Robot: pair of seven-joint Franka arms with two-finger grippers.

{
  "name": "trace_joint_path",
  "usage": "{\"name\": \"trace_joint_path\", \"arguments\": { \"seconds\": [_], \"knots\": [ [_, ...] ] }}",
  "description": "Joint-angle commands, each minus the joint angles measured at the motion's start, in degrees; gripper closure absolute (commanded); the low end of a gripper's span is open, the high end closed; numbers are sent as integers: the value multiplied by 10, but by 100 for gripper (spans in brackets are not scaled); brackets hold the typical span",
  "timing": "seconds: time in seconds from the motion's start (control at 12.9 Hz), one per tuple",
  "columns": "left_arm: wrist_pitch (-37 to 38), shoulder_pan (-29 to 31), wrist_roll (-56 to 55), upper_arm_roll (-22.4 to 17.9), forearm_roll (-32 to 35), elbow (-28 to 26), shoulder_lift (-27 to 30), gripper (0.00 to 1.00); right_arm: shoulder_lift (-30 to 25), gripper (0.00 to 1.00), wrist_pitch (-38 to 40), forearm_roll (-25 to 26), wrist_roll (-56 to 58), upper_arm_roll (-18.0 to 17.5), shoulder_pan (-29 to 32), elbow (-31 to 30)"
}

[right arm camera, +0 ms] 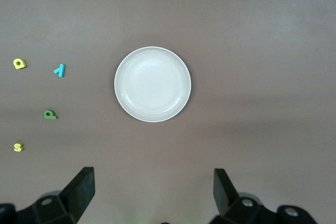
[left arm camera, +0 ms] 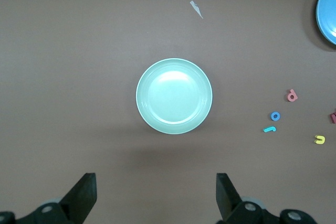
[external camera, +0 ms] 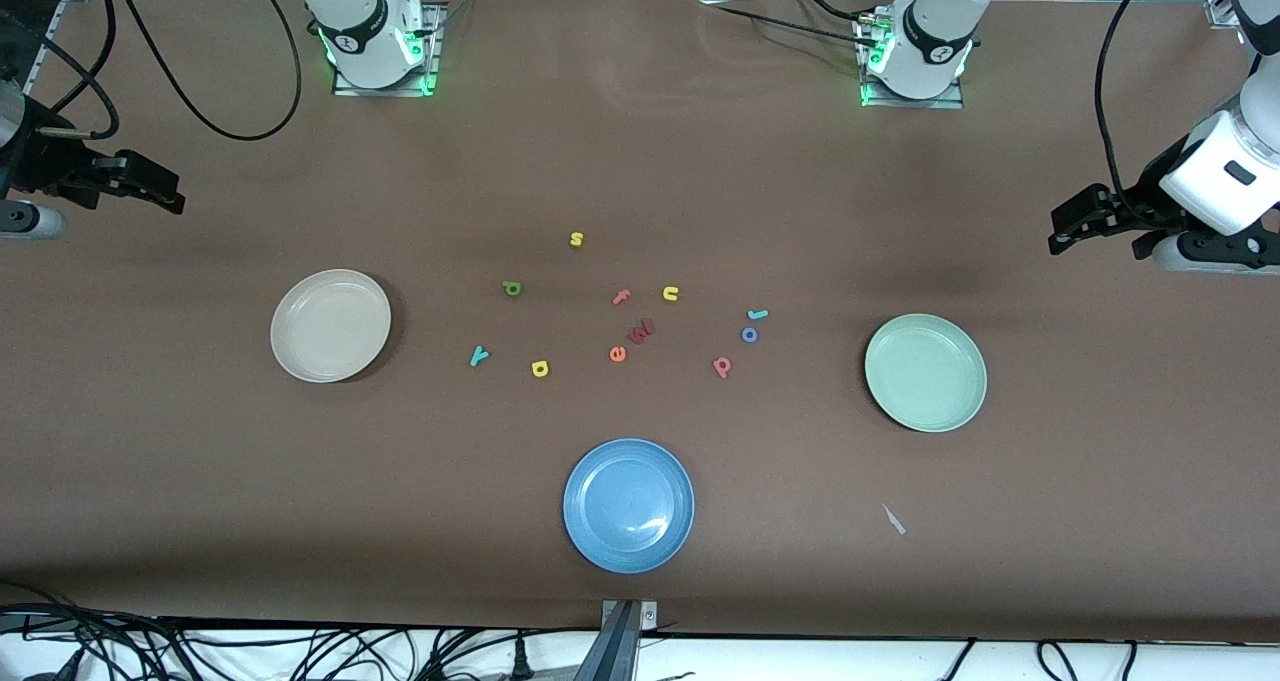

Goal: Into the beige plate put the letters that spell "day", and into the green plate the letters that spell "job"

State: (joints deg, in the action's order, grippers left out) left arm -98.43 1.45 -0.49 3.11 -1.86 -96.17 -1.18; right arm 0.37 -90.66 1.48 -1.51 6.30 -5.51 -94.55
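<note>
Left gripper [left arm camera: 155, 195] released, raised at its table end, green plate [left arm camera: 174, 96] below; right gripper [right arm camera: 153, 192] released over beige plate [right arm camera: 152, 84] (both plates bare); d [external camera: 512, 288], a [external camera: 540, 367], y [external camera: 479, 356], j [external camera: 757, 314], o [external camera: 749, 335], b [external camera: 722, 366] on table between plates.

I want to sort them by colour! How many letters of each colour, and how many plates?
Yellow letters: 3
Teal letters: 2
Pink letters: 2
Green letter: 1
Blue letter: 1
Orange letter: 1
Dark red letter: 1
Plates: 3
Total: 14
</note>
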Motion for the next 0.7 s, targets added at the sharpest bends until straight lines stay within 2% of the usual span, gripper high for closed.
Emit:
{"name": "trace_joint_path", "arguments": {
  "seconds": [0.0,0.62],
  "knots": [
    [6,0,10,1,16,14,-6,0,-1,0,6,4,9,2,0,2],
    [7,4,11,1,15,13,-6,0,-1,0,6,4,9,2,0,2]
  ]
}}
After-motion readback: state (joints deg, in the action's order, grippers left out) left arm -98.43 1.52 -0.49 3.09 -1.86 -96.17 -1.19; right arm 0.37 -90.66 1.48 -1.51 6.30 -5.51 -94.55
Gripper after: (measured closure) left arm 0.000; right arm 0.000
